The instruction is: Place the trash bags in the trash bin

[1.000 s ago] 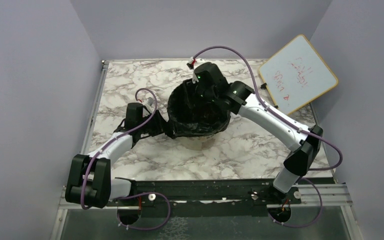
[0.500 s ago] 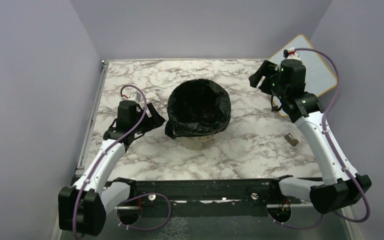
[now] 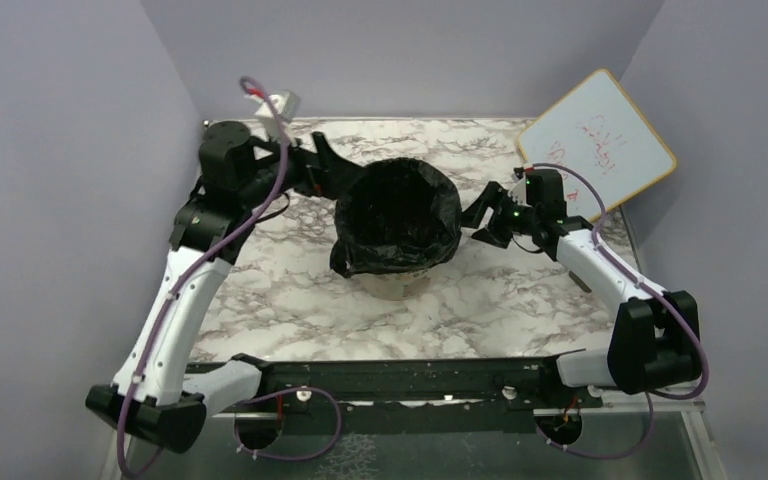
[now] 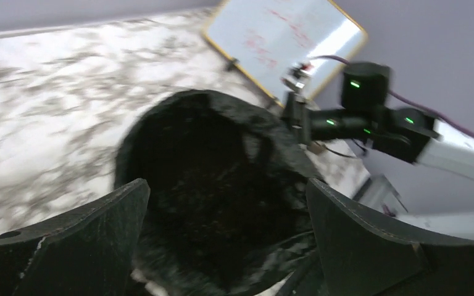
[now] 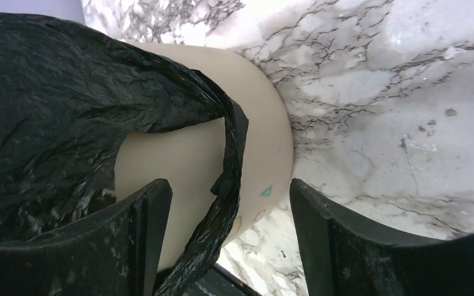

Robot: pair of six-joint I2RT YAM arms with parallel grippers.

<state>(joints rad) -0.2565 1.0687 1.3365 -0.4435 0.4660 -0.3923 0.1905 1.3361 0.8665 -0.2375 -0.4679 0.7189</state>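
The black trash bag [image 3: 397, 215] lines the beige trash bin [image 3: 392, 287] at the table's middle, its edge folded over the rim. My left gripper [image 3: 332, 178] hovers high above the bin's left side, open. In the left wrist view its fingers [image 4: 74, 240] stand wide apart over the bag's dark mouth [image 4: 210, 179]. My right gripper [image 3: 480, 222] sits low beside the bin's right side, open. In the right wrist view a loop handle of the bag [image 5: 229, 154] hangs down the bin's wall [image 5: 173, 160] between the spread fingers [image 5: 311, 234], unclamped.
A whiteboard with a yellow frame [image 3: 597, 147] leans at the back right, close behind the right arm. Purple walls enclose the marble table [image 3: 260, 290] on three sides. The arms' mounting rail [image 3: 410, 380] runs along the near edge.
The left gripper let go, opened and rose high above the bin's left side. The right arm left the bin, swung out to the whiteboard, then dropped beside the bin's right side.
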